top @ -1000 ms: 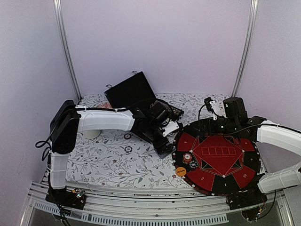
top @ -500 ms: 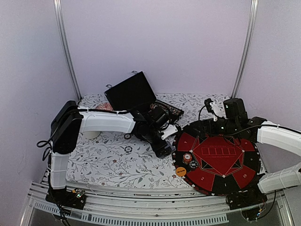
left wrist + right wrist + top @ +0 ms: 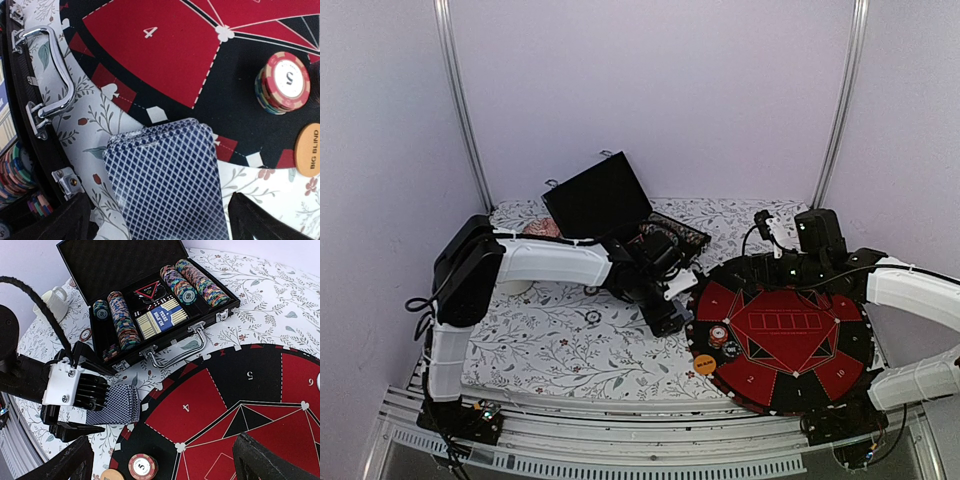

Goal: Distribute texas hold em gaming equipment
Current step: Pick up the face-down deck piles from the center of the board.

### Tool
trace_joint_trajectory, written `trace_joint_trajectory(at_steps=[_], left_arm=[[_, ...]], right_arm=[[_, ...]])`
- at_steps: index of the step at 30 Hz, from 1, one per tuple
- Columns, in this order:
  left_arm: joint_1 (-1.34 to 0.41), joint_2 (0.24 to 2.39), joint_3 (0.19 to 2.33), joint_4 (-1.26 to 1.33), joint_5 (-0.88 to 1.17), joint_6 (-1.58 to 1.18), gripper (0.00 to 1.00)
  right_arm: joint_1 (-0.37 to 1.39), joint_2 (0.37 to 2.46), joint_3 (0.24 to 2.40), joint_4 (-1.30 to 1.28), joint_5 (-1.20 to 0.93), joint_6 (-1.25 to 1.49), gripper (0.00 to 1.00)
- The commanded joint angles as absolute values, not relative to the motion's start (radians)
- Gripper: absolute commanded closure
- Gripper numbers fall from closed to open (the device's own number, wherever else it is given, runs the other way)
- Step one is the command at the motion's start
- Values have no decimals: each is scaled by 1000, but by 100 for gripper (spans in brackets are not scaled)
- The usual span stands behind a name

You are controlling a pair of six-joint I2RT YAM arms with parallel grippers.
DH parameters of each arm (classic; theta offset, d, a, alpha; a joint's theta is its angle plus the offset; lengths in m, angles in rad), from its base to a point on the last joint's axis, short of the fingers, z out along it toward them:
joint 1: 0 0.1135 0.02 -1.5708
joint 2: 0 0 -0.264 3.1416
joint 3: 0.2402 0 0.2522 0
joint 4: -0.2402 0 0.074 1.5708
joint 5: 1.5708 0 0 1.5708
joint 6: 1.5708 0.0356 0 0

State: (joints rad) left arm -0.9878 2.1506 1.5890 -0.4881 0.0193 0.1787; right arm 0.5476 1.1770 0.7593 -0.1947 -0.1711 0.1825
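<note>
My left gripper (image 3: 672, 315) is open over a deck of blue diamond-backed playing cards (image 3: 165, 185), lying at the left rim of the round red and black poker mat (image 3: 790, 340). The deck also shows in the right wrist view (image 3: 115, 405). A stack of red poker chips marked 5 (image 3: 282, 82) and an orange big blind button (image 3: 307, 150) sit on the mat near section 4. My right gripper (image 3: 161, 440) is open and empty, held above the mat's far side (image 3: 767, 222).
An open black case (image 3: 150, 295) behind the mat holds rows of chips (image 3: 122, 320) and a boxed card deck (image 3: 157, 320); its metal handle (image 3: 50, 75) faces the mat. A cream cup (image 3: 52, 302) and a pink dish (image 3: 542, 228) stand at the left.
My left arm has drawn slightly lower and nearer the mat's left rim. The right arm has not moved.
</note>
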Motion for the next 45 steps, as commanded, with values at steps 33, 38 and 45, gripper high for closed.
trace_joint_trajectory(at_steps=[33, 38, 45], left_arm=[[-965, 2129, 1503, -421, 89, 283, 46], [-964, 2066, 1474, -417, 77, 293, 47], [-961, 1958, 1441, -433, 79, 309, 49]], right_arm=[[402, 1256, 776, -146, -421, 270, 1], [382, 1330, 811, -124, -481, 288, 1], [384, 1447, 845, -20, -679, 320, 7]])
